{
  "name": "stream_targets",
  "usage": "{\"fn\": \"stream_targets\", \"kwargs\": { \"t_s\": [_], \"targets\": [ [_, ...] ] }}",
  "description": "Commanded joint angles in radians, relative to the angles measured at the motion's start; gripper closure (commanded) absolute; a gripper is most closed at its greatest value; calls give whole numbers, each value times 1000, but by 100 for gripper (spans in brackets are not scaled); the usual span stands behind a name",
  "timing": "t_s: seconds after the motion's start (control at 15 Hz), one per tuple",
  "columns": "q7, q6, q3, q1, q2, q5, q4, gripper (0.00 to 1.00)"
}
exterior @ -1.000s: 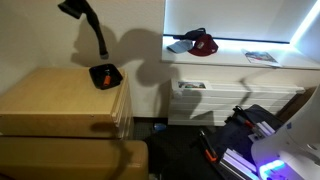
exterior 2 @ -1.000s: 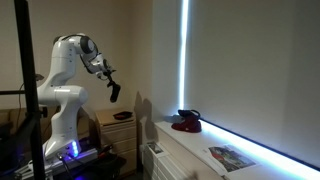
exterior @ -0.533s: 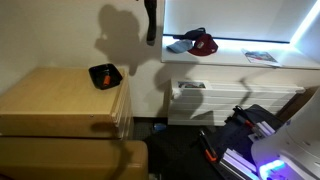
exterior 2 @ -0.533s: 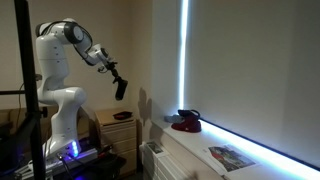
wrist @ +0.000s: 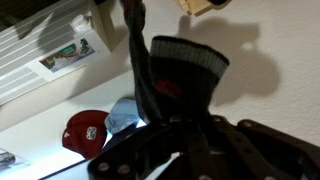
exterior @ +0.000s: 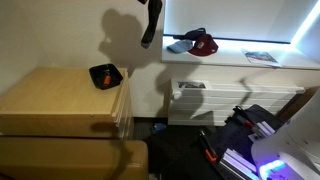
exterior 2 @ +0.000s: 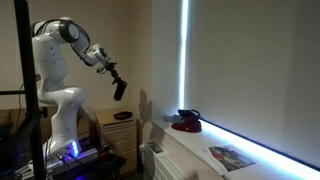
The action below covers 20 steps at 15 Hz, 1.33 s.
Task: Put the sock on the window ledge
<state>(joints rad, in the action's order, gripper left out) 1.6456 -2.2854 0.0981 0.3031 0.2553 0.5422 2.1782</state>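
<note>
My gripper (exterior 2: 111,72) is shut on a dark sock (exterior 2: 120,89) and holds it in the air, left of the window ledge (exterior 2: 240,145). In an exterior view the sock (exterior: 150,26) hangs from the top edge of the picture, above the gap between the wooden cabinet and the ledge (exterior: 235,58). In the wrist view the sock (wrist: 172,80) with its ribbed cuff hangs from the jaws (wrist: 175,128), which are pressed together on it.
A red cap (exterior: 203,43) and a light blue cap (exterior: 179,45) lie on the ledge, with a booklet (exterior: 260,57) further along. A dark bowl (exterior: 105,75) sits on the wooden cabinet (exterior: 60,100). A radiator (exterior: 230,100) is under the ledge.
The arm has lifted the sock up from above the cabinet and carried it toward the ledge. In the last half second it was still moving.
</note>
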Motion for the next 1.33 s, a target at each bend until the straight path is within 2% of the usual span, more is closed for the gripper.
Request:
{"fn": "stream_targets", "kwargs": {
  "t_s": [0.0,0.2,0.47,0.53,0.73,0.8,0.93,1.0,1.27],
  "targets": [
    [42,43,33,-171,43,58,62,98],
    [59,72,-10,-288,98,93,110,98],
    [65,71,-106,-453,142,133,130,98],
    [38,63,-70,-414,99,97,97,93],
    [37,63,-111,-468,123,110,105,93],
    [38,63,-108,-467,124,110,106,98],
    [149,92,-95,-520,35,176,52,98],
    [182,57,-129,-550,-29,206,14,98],
    [278,85,-236,-602,-182,221,-135,98]
  ]
}}
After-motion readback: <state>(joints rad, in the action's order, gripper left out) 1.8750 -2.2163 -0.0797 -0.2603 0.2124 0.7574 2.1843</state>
